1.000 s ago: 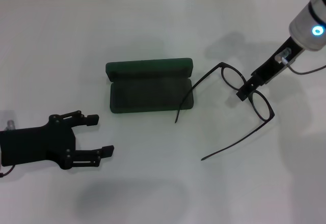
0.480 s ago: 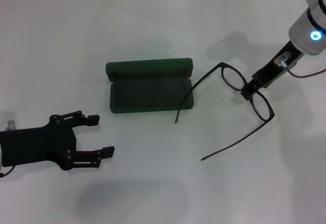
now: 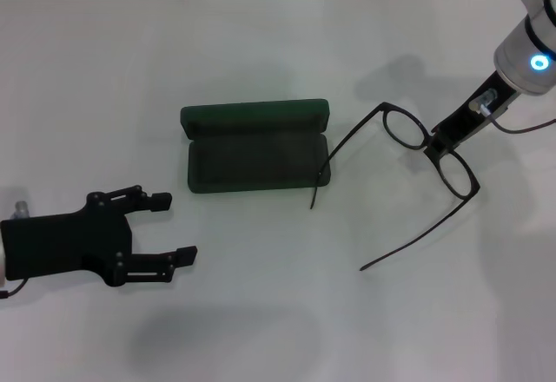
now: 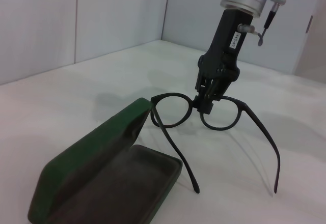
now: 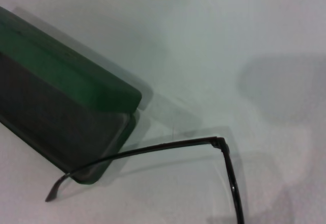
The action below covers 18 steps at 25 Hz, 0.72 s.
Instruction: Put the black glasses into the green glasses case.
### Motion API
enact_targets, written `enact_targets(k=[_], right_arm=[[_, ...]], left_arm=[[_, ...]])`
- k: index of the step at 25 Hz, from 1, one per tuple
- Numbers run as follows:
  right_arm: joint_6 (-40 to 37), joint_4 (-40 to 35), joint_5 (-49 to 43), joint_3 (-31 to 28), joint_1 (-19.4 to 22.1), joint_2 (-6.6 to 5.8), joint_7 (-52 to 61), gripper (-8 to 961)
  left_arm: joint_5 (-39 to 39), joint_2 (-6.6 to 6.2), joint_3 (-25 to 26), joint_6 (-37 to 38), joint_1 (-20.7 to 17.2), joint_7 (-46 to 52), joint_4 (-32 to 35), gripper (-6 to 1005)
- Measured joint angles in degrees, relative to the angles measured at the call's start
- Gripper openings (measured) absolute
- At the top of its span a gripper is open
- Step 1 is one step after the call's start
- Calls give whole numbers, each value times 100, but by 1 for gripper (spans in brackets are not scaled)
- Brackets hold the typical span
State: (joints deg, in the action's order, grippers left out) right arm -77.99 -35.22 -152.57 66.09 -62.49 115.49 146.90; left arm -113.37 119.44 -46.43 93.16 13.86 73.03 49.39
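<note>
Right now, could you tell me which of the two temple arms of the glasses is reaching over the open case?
The temple arm nearer the case; its tip hangs by the tray's corner. The other arm stretches over bare table. The right pincer is closing on the glasses at the bridge.

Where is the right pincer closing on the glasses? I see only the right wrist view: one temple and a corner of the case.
Observer: The right pincer is closing on the bridge of the glasses, between the two lenses.
Operator: Are the glasses already over the case?
Observer: No. In the head view they are beside the open case, on the robot's right. Only one temple tip reaches the case's near right corner.
Operator: And the left arm?
Observer: The left pincer is open and empty, nearer the robot on its left, apart from the case.
</note>
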Motion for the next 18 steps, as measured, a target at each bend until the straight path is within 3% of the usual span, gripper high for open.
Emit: enact_targets(k=[9,14,18], right_arm=[[49,-33,0,23,14,-13,-41,111],[76,-50,3,89,33,-45,-97,61],[-69,-495,69,14,304,-68,-145,62]], left_arm=[[1,-3,3,0,36,0,0,890],[4,3,3,23,41,44,-30,890],[68,8,33,251,40,61,-145,890]])
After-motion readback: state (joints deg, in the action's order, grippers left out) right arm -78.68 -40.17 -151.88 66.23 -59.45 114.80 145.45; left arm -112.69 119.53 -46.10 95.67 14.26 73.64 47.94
